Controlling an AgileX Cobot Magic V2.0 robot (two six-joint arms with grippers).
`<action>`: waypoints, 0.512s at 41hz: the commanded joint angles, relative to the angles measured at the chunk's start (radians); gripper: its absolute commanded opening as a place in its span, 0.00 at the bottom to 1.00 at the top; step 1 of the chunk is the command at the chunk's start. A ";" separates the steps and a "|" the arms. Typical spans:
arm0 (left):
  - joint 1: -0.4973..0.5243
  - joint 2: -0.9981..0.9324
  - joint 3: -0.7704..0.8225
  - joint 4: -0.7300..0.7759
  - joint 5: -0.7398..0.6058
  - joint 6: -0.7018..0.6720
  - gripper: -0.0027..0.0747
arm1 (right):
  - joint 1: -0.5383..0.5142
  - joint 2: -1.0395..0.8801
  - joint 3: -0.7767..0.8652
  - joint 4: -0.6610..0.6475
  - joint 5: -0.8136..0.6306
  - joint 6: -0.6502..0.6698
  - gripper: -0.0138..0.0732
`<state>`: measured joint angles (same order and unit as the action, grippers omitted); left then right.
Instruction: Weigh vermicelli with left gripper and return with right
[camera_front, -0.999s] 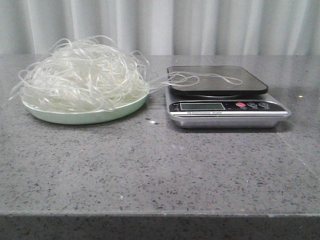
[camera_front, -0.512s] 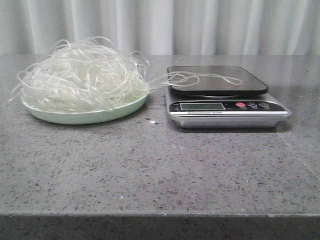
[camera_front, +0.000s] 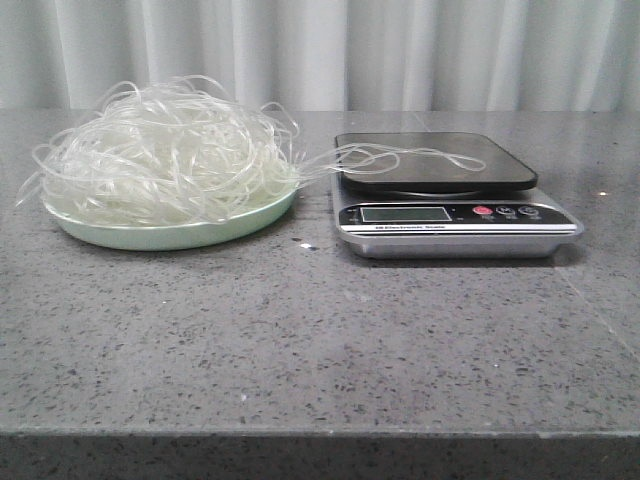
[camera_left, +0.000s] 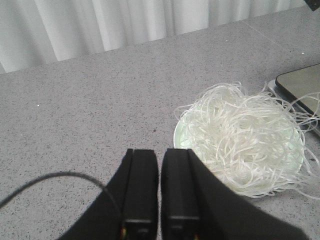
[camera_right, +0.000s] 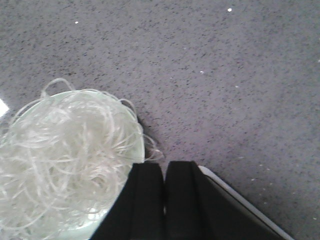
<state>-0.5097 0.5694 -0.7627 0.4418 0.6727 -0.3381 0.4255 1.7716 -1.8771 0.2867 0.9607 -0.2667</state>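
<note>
Translucent vermicelli (camera_front: 165, 155) on the plate (camera_front: 170, 235) looks light, springy, tangly; we'd pinch deep into its middle. Left pincer (camera_left: 160, 187) and right pincer (camera_right: 164, 195) are nearly closed, empty.

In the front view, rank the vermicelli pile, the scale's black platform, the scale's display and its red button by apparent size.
1. vermicelli
2. black platform, foreshortened and a bit farther back, so its true size is less certain
3. display
4. red button
</note>
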 joint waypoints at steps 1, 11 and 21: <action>0.000 0.001 -0.024 0.012 -0.070 -0.010 0.22 | -0.009 -0.099 0.071 -0.015 -0.147 -0.007 0.33; 0.000 0.001 -0.024 0.015 -0.069 -0.026 0.22 | -0.070 -0.319 0.507 -0.015 -0.427 -0.007 0.33; 0.000 0.001 -0.024 0.022 -0.072 -0.026 0.22 | -0.145 -0.594 0.829 -0.015 -0.607 -0.007 0.33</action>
<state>-0.5097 0.5694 -0.7627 0.4437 0.6727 -0.3521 0.3021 1.2921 -1.0947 0.2713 0.4771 -0.2667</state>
